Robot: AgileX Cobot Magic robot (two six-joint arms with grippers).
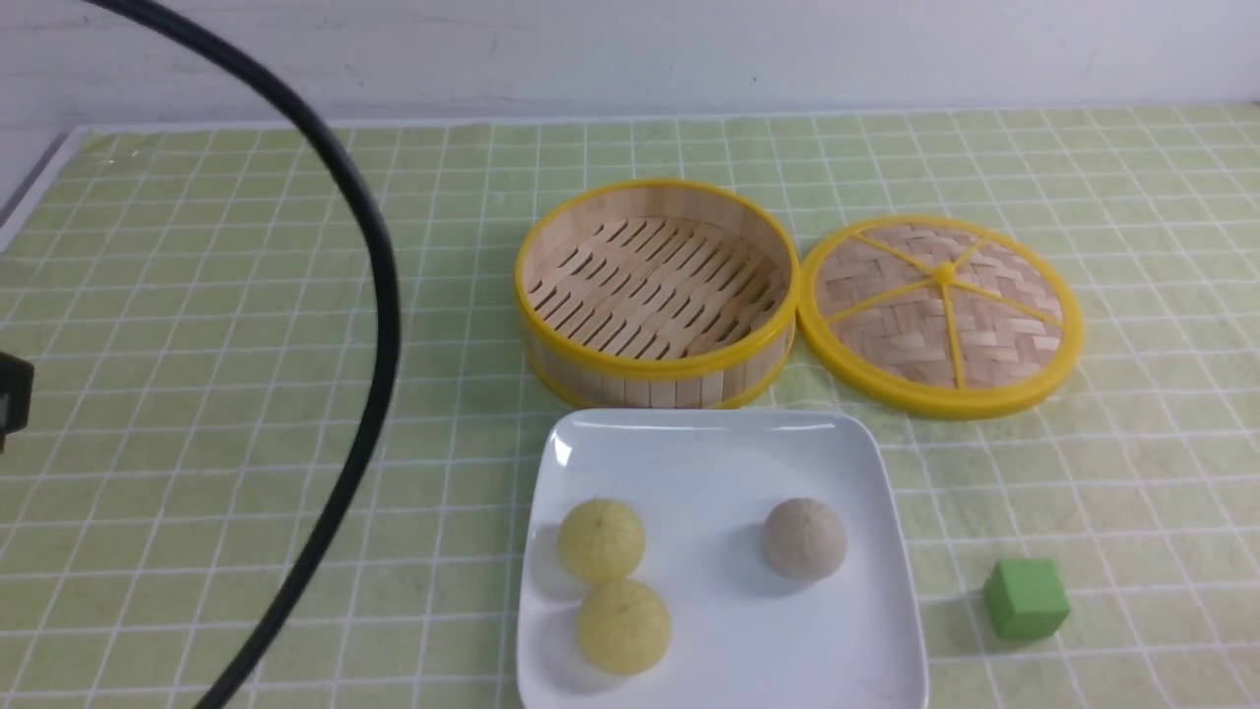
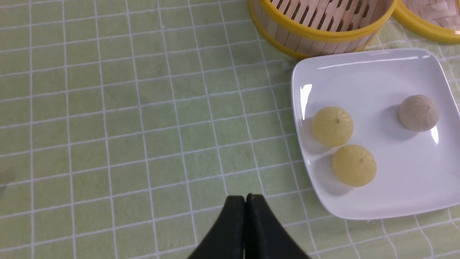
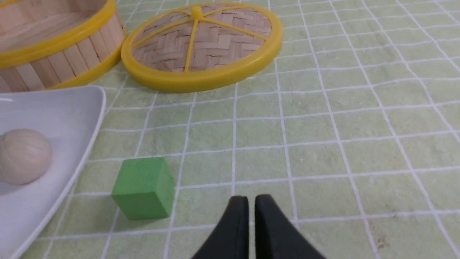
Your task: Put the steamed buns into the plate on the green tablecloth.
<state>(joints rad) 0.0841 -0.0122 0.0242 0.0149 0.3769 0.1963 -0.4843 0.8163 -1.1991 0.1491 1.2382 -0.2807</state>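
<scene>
Three steamed buns lie in the white square plate (image 1: 709,425) on the green tablecloth (image 1: 197,295): two pale yellow ones (image 1: 601,539) (image 1: 623,626) side by side and a grey-beige one (image 1: 804,538) apart from them. My left gripper (image 2: 245,196) is shut and empty over bare cloth, beside the plate (image 2: 359,72). My right gripper (image 3: 251,198) hovers over cloth near a green cube (image 3: 143,187). Its fingers stand almost together with a thin slit and nothing between them. Neither gripper shows in the front view.
An empty yellow-rimmed bamboo steamer (image 1: 657,290) stands behind the plate, with its woven lid (image 1: 940,313) flat on the cloth beside it. The green cube (image 1: 1026,598) sits right of the plate. A black cable (image 1: 379,295) arcs across the left side.
</scene>
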